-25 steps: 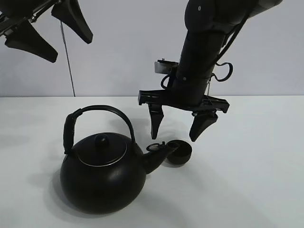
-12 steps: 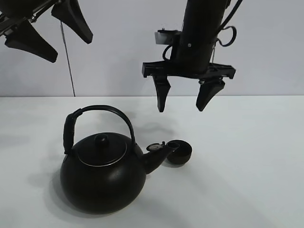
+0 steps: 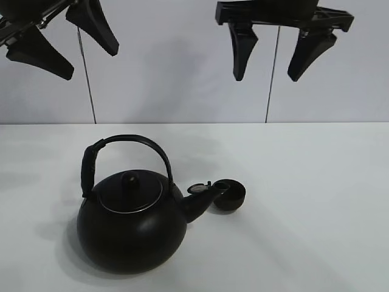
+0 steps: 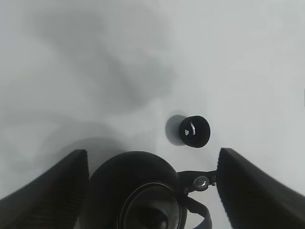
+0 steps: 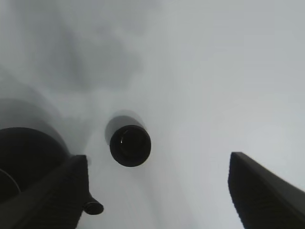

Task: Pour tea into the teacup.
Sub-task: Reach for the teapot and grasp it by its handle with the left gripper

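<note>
The left end effector (image 3: 64,39) hangs high with its jaws spread wide and nothing between them. The right end effector (image 3: 275,58) is just as high, likewise open and empty, so neither has a hold on anything yet. Well below the left end effector, toward the right arm's side, the kettle (image 3: 130,228) stands upright on the tabletop (image 3: 316,201). Its arched handle (image 3: 127,141) is raised over the lid, which I judge leaves it free for a grasp from above. The teacup (image 3: 230,194) sits far beneath the right end effector, slightly toward the left arm's side. It stands upright, with its mouth open to the camera on that wrist. The kettle's spout (image 3: 203,198) points past the cup, to one side of it, and ends clear of its rim. Both wrist views show a small gap between them, an arrangement that looks likely to let a simple tilt send tea beside the cup. The cup's inside shows only dark with a faint glint, so I cannot tell whether it holds liquid. The kettle's lid is on and hides its contents.
</note>
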Action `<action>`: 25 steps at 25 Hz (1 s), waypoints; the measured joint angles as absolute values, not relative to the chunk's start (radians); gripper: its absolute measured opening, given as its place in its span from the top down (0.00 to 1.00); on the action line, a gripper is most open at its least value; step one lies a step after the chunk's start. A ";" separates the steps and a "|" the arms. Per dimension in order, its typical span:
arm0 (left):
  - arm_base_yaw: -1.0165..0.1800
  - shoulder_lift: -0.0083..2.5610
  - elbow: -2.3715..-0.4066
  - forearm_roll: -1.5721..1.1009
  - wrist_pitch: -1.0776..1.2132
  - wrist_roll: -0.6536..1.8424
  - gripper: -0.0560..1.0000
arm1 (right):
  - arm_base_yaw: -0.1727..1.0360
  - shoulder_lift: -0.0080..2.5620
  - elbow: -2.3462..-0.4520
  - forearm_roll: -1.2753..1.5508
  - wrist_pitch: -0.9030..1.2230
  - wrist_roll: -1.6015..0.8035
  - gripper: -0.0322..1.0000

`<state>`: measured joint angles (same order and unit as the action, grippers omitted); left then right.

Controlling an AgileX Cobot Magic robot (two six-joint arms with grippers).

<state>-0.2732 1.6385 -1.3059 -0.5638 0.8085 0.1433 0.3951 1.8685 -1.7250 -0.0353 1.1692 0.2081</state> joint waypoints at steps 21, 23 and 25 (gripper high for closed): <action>-0.273 1.638 -1.306 -0.564 0.808 0.143 0.44 | 0.174 1.588 -1.362 0.080 1.095 0.118 0.43; -0.273 1.638 -1.306 -0.564 0.808 0.143 0.44 | 0.174 1.587 -1.360 0.088 1.089 0.114 0.43; -0.273 1.638 -1.306 -0.564 0.808 0.143 0.44 | 0.174 1.587 -1.360 0.091 1.086 0.114 0.43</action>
<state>-0.2732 1.6385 -1.3059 -0.5638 0.8085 0.1433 0.1742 1.5871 -1.3600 0.0906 1.0864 0.1144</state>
